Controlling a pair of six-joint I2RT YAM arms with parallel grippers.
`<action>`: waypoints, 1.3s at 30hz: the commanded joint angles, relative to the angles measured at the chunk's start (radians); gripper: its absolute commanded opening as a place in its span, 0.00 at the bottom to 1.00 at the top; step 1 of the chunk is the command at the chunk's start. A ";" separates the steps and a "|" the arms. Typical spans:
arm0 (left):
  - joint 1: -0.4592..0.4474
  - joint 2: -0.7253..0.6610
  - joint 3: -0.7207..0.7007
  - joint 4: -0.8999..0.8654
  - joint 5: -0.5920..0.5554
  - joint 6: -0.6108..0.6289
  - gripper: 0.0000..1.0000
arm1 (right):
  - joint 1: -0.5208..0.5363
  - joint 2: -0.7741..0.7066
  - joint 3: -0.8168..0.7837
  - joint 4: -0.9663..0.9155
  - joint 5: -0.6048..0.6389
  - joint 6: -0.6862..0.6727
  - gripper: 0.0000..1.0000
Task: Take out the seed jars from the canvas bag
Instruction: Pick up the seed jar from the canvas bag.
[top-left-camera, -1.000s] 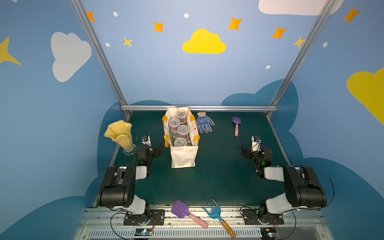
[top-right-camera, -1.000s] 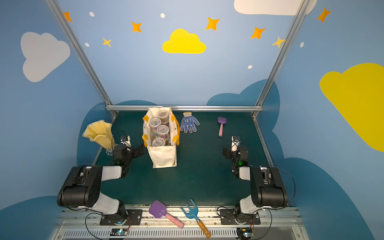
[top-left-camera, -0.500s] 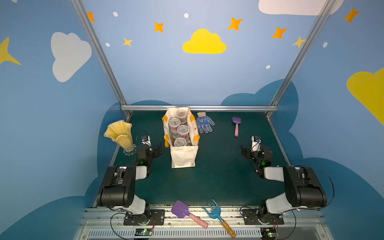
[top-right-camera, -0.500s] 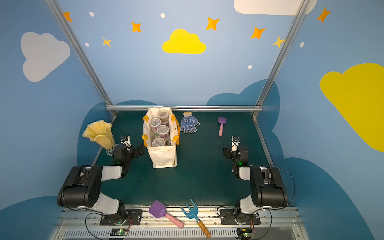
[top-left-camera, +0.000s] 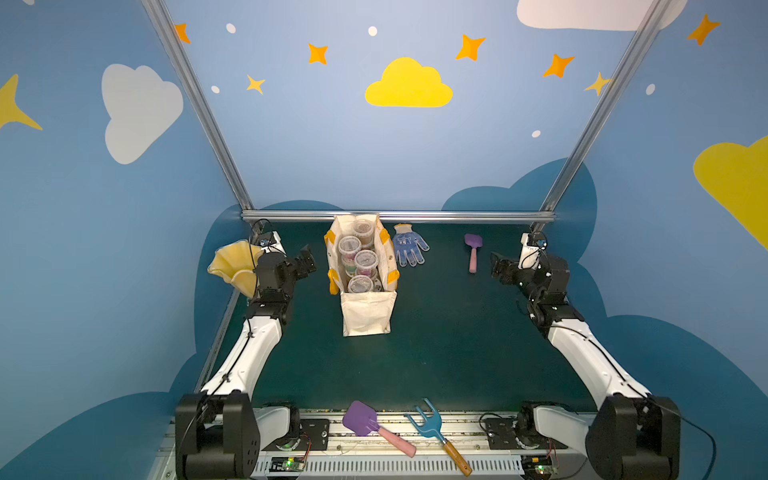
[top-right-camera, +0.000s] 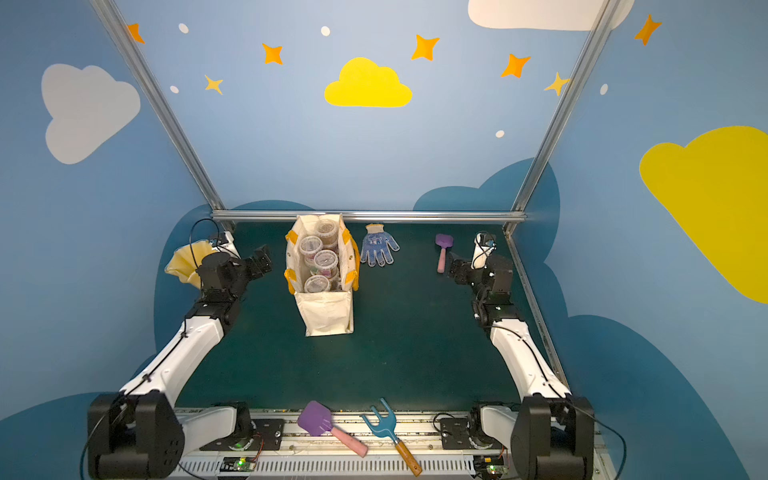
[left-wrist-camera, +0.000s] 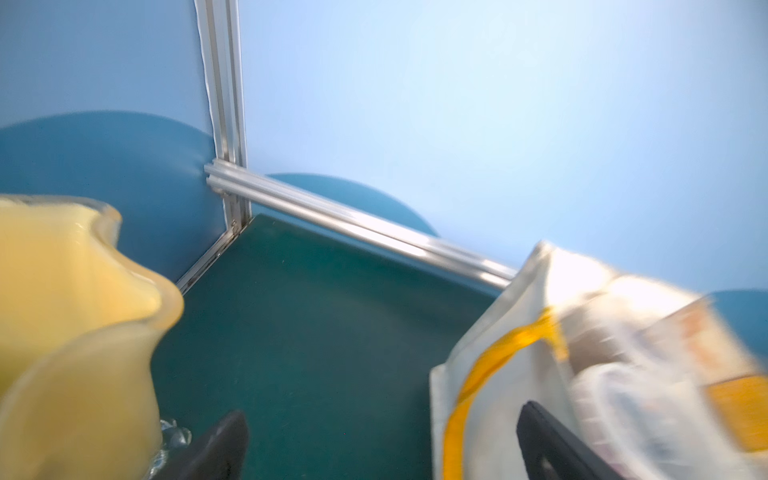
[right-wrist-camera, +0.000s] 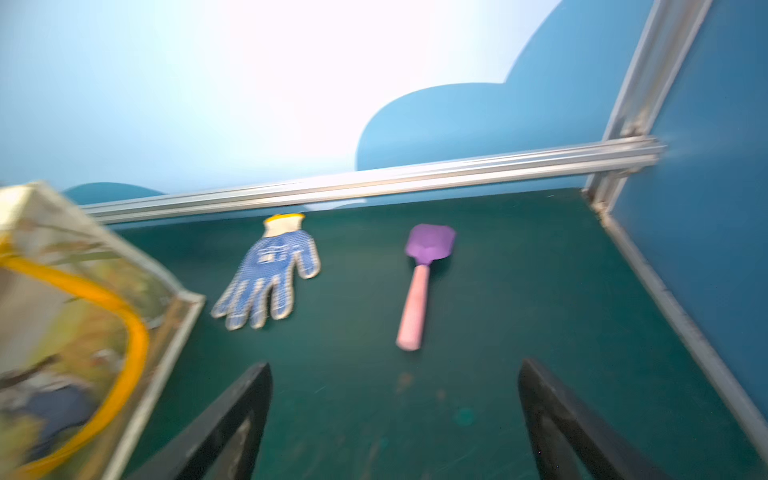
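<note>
Canvas bag: standing up near the back of the green mat, top wide open, orange-yellow handles hanging at the sides.
Seed jars: inside the bag, stacked up, four round clear lids showing on top, brown and purple seeds under them.
Left gripper: jaws wide apart, holding nothing, between the yellow vase and the bag, touching neither.
Right gripper: jaws wide apart, holding nothing, near the pink handle of the small purple shovel, well away from the bag.
Blue dotted glove: flat on the mat, just beside the bag.
Front edge: big purple shovel and blue rake, side by side.
</note>
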 joint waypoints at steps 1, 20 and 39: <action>-0.005 -0.050 0.056 -0.134 0.044 -0.097 1.00 | 0.053 -0.024 0.070 -0.226 -0.033 0.084 0.90; -0.071 0.143 0.221 -0.407 0.414 -0.290 0.53 | 0.343 0.056 0.374 -0.661 -0.199 0.105 0.88; -0.140 0.112 0.196 -0.478 0.353 -0.269 0.05 | 0.607 0.486 0.872 -0.733 -0.184 0.058 0.88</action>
